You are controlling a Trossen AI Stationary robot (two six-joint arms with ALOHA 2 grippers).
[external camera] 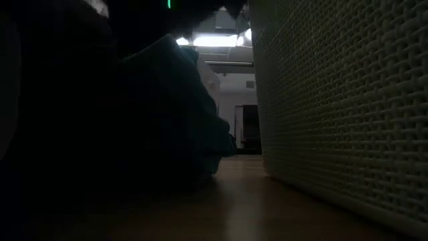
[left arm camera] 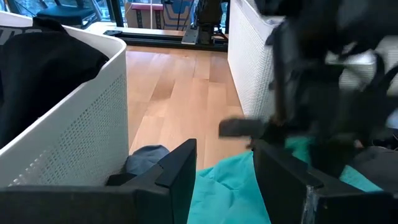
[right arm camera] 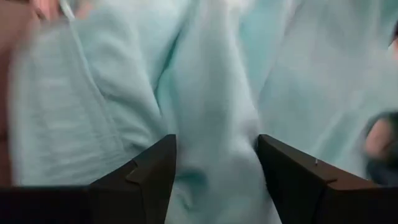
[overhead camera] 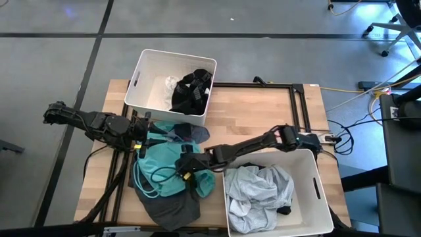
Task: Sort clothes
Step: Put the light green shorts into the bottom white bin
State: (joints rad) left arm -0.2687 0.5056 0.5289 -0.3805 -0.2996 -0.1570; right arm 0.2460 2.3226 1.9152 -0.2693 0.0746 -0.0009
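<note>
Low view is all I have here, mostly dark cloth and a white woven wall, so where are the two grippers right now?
Observer: Both are at the teal garment in the middle of the table; the right gripper is open, with a fold of teal fabric between its fingers.
Operator: And the left one?
Observer: The left gripper is open too, low over that garment's edge beside the far bin.
Operator: Is anything sorted already?
Observer: Yes, black clothes lie in the far bin, and pale grey ones in the near bin.
</note>
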